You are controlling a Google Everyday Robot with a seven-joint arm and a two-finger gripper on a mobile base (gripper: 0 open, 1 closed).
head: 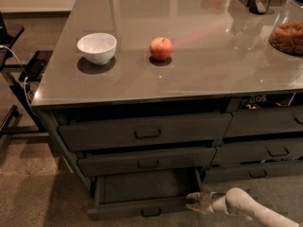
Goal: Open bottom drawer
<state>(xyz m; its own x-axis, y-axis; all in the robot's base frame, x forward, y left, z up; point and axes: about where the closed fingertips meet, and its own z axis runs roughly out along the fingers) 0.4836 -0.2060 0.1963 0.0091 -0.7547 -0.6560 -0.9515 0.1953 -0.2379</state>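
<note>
1. The gripper (194, 201) sits low near the floor, at the right end of the bottom drawer's front panel, touching or just beside its corner. It is slightly open, and I cannot tell whether it holds anything. Its pale arm (246, 207) trails off to the lower right.

2. The bottom drawer (142, 187) is the lowest of the left-hand stack. It stands pulled well out, with its flat dark inside showing (nothing visible in it), so the task looks mostly or wholly done.

3. Its thin front panel carries a small loop handle (151, 212) at centre, well to the left of the gripper. The handle is the natural place to hook. The panel's end or top edge is the other option, and seems to be where the gripper works now.

4. Handling, as a judgement:
   - The drawer is rigid and probably light while empty.
   - It rides on slides, so it should move straight out with little force.
   - A pull from the corner rather than the centre could skew it and make it bind (a slim panel gives little to bear on).
   - The smooth dark face may be slippery.

5. Above it are the middle drawer (147, 161) and the top drawer (142, 131), both taller-fronted.

6. On the grey countertop (213, 56) stand a white bowl (97, 48) and an apple (161, 48), well clear of the work.
</note>
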